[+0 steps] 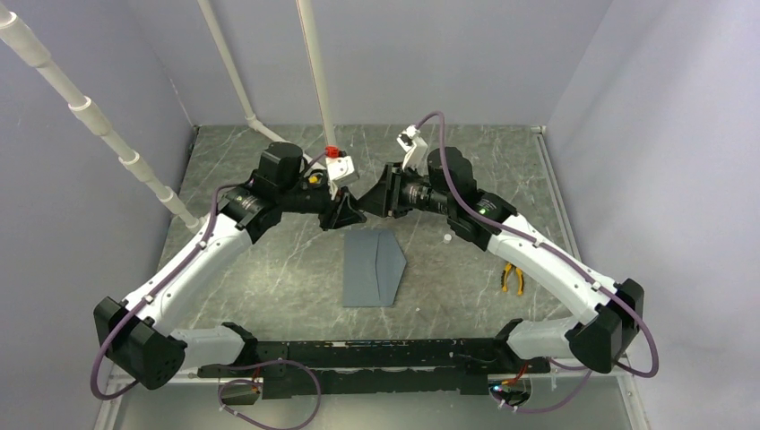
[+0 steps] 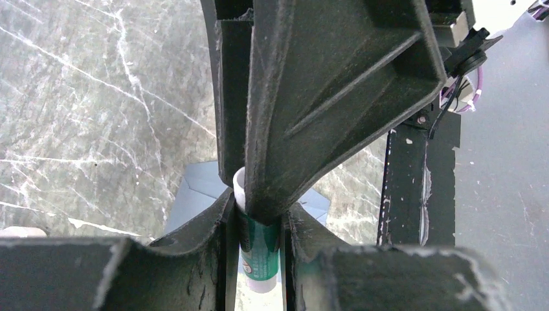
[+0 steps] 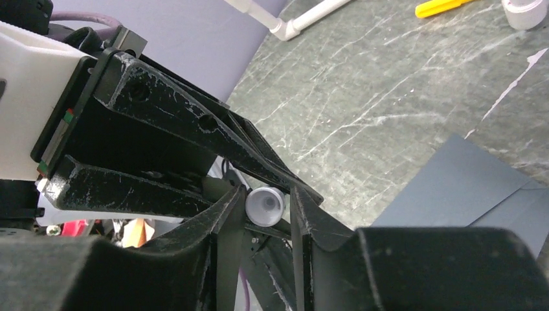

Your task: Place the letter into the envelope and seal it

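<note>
The slate-grey envelope (image 1: 372, 267) lies flat mid-table with its pointed flap open to the right; parts of it also show in the wrist views (image 2: 194, 188) (image 3: 466, 188). The letter is hidden. Above the envelope's far edge my left gripper (image 1: 348, 213) (image 2: 259, 220) is shut on a green glue stick (image 2: 262, 249) with white ends. My right gripper (image 1: 375, 199) (image 3: 267, 194) meets it head-on. Its fingers straddle the stick's white cap (image 3: 264, 206), which touches one finger and leaves a thin gap at the other.
Yellow-handled pliers (image 1: 513, 278) lie on the table to the right, with a small white object (image 1: 445, 239) between them and the envelope. A white roll (image 3: 524, 11) stands on the left part of the table. White pipes (image 1: 314, 72) rise behind the grippers.
</note>
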